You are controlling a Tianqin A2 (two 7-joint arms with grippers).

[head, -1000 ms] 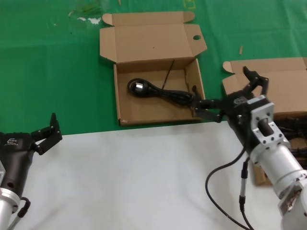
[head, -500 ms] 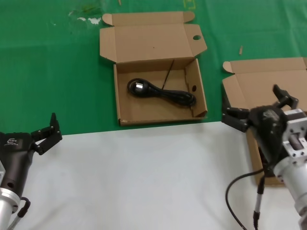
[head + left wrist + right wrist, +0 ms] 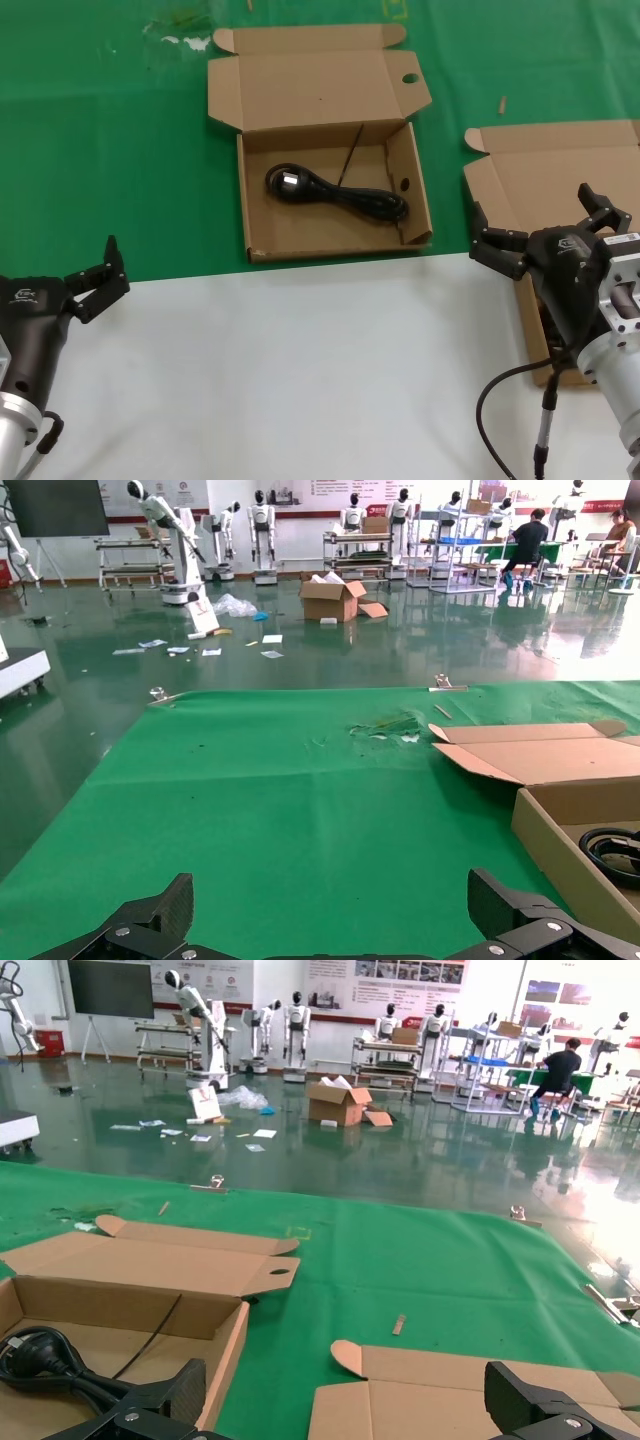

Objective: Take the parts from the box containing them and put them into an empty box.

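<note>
While the left end effector [image 3: 95,278] waits parked at the near left over the white strip of the table [image 3: 300,370], fingers spread wide, the right end effector [image 3: 550,232] hovers at the near right over the back-left corner of the shallow brown corrugated cardboard box without holes [image 3: 520,180], its black fingers likewise spread and holding nothing. A second ago that right end effector reached into the front-right corner of the other box, fingers beside the cord; half a second ago it had pulled back to the right, and now it sits a little farther right and nearer the robot, empty.

To its left on the green cloth [image 3: 100,150] lies the shallow brown cardboard mailer box with a round hole in its lid flap [image 3: 418,240], lid folded back. One black coiled power cord with a pale plug face [image 3: 335,193] rests on its floor, plug toward the left, unmoved across all three moments. From the right wrist view the same cord [image 3: 40,1360] shows inside that box.
</note>
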